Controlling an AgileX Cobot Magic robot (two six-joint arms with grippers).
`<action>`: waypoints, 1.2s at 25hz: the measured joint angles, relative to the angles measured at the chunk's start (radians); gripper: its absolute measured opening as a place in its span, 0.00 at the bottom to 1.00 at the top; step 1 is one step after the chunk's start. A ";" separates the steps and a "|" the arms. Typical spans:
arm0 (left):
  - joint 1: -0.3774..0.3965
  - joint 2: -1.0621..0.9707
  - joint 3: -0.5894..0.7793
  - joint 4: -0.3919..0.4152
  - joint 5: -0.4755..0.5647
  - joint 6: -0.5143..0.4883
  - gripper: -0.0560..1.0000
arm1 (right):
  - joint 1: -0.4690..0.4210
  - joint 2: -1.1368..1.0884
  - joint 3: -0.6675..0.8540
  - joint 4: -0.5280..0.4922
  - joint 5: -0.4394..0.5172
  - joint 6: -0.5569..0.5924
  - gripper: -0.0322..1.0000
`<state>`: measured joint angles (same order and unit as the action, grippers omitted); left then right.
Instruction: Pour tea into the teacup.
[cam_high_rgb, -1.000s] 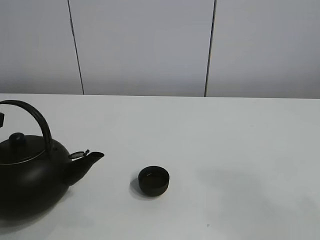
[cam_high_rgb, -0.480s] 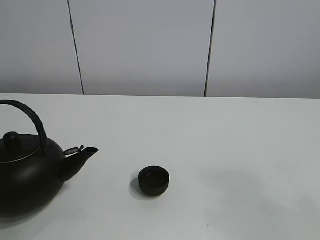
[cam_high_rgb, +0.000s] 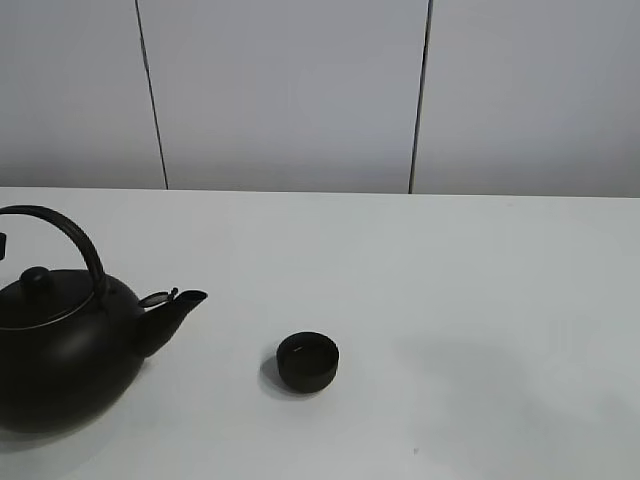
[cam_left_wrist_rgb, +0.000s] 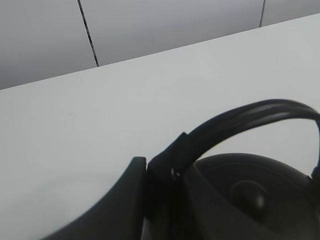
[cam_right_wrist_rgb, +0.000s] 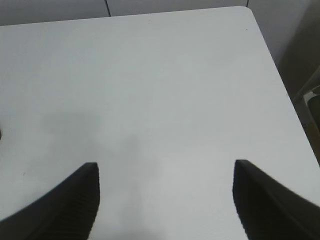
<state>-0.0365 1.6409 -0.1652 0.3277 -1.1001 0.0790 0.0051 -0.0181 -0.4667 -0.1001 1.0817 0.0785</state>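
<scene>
We hold the kettle by its handle in the clamped left tool, spout aimed toward the teacup, which stands on the bench well apart to its right; the right tool stands apart, empty.

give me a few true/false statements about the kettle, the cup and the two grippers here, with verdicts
1. The kettle is to the left of the teacup in the high view. True.
2. The kettle's spout is directly over the teacup. False: it stops short of it, with bare table between.
3. The left gripper is shut on the kettle's handle. True.
4. The right gripper holds the teacup. False: its jaws are open over bare table, holding nothing.
5. The teacup lies on its side. False: it stands upright.
</scene>
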 joint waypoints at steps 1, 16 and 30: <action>0.000 0.000 0.000 0.002 0.000 -0.002 0.18 | 0.000 0.000 0.000 0.000 0.000 0.000 0.53; 0.000 0.000 0.009 0.038 -0.023 -0.111 0.33 | 0.000 0.000 0.000 0.000 0.000 0.000 0.53; 0.000 -0.001 0.122 -0.041 -0.040 -0.117 0.35 | 0.000 0.000 0.000 0.000 0.000 0.000 0.53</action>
<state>-0.0365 1.6400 -0.0433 0.2864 -1.1404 -0.0379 0.0051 -0.0181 -0.4667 -0.1001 1.0813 0.0785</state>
